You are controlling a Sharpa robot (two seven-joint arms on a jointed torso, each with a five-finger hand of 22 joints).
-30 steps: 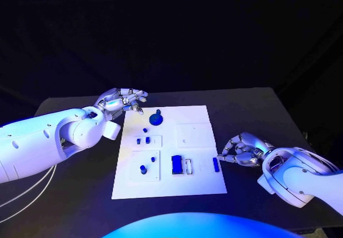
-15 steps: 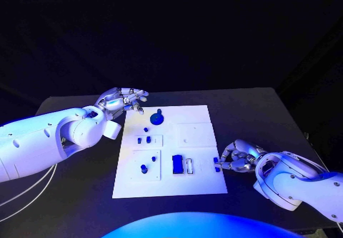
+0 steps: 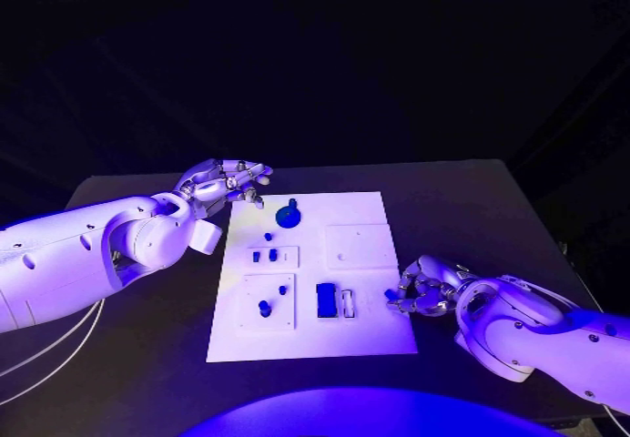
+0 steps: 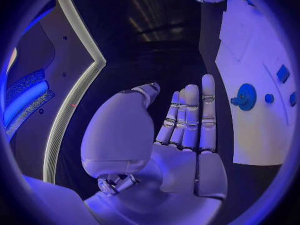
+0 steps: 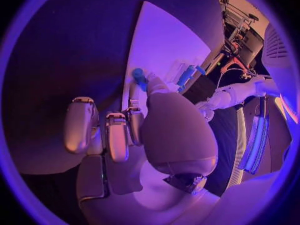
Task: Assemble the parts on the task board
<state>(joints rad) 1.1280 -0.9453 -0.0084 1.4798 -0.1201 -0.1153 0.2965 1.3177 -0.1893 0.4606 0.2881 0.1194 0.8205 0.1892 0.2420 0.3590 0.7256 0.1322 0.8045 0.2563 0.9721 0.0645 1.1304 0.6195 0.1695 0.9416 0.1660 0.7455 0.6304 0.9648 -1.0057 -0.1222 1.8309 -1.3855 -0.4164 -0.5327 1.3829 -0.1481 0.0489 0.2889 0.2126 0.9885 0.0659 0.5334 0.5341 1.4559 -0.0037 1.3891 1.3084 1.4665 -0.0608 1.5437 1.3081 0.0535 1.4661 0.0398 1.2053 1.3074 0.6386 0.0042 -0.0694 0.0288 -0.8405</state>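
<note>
task board (image 3: 315, 278) unmoved | right hand (image 3: 422, 289) moved in, pinching blue part (image 5: 139, 78) | left hand (image 3: 223, 182) unchanged, empty, fingers apart

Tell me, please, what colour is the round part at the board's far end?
Blue; the round part shows best in the left wrist view.

Black bench (image 3: 145, 364), dark and bare around the edges. White task board (image 3: 368, 341) flat at mid-bench, long side running away from the robot, small blue parts (image 3: 324, 301) scattered on top.
</note>
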